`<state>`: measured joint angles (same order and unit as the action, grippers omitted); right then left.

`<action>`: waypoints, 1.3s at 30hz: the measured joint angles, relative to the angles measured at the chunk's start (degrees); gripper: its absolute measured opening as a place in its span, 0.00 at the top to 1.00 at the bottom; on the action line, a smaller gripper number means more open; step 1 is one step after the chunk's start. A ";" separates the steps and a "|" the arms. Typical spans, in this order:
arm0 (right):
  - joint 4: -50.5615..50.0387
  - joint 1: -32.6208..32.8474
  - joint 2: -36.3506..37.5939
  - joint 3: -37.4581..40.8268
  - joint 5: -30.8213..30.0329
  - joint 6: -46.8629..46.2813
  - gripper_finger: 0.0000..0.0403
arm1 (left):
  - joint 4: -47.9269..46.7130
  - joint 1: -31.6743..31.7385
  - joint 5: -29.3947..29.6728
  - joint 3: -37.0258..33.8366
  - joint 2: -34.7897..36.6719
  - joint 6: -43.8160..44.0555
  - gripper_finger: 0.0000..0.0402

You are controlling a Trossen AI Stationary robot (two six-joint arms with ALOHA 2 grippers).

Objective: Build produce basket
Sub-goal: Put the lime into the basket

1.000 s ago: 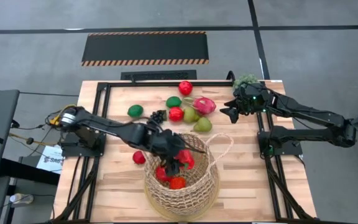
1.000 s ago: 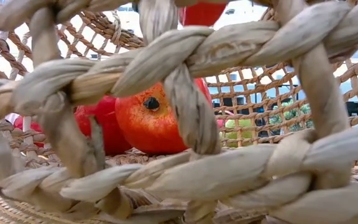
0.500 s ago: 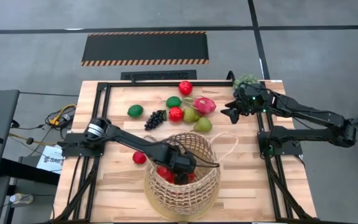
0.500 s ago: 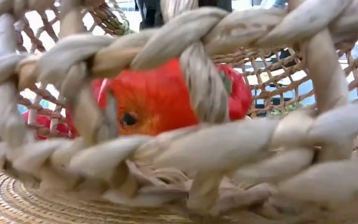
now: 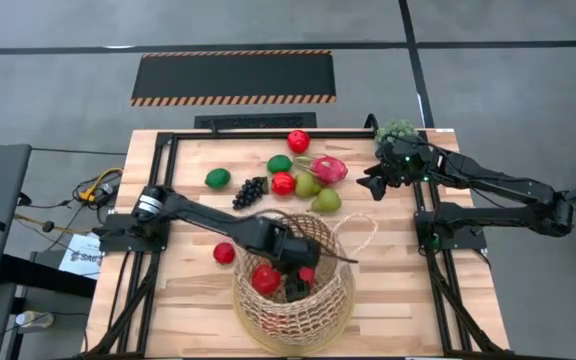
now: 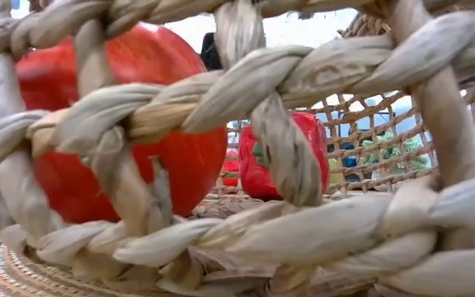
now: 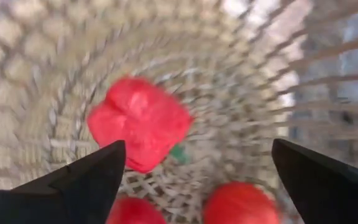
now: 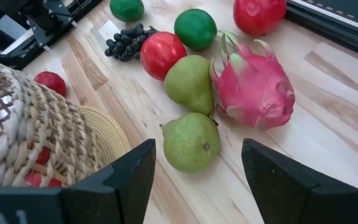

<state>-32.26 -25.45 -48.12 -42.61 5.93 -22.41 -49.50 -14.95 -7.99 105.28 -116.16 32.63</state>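
In the high view the basket (image 5: 293, 285) sits in the lower middle of the frame on the table (image 5: 188, 300), with the left gripper (image 5: 293, 262) reaching down inside it among the fruits (image 5: 265, 279) lying on its bottom. One small fruit (image 5: 224, 253) lies on the table just left of the basket's rim. Above the basket, toward the upper middle, the remaining produce (image 5: 298, 178) lies clustered, the dragon fruit (image 5: 329, 169) at the cluster's right. The right gripper (image 5: 371, 181) hangs right of that cluster, with a spiky ball (image 5: 398, 130) just above it
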 joint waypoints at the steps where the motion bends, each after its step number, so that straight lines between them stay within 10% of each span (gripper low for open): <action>1: -0.01 0.00 0.00 0.00 0.00 0.13 0.35 | -1.44 0.38 -0.49 2.39 0.54 -1.24 0.03; 11: 0.12 -0.07 0.00 0.00 0.00 0.46 0.35 | -14.80 7.03 2.49 28.93 4.48 -16.68 0.03; 20: 0.60 -0.06 -0.02 -0.01 -0.01 0.51 0.35 | -17.20 21.81 17.58 26.54 10.31 -26.69 0.03; 39: 1.35 -0.20 -0.21 0.00 -2.13 -0.54 0.35 | -21.80 49.55 -2.67 22.50 0.72 -47.28 0.03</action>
<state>-30.92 -25.65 -48.32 -42.61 3.80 -22.95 -71.30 34.60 -10.66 127.78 -115.44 -14.65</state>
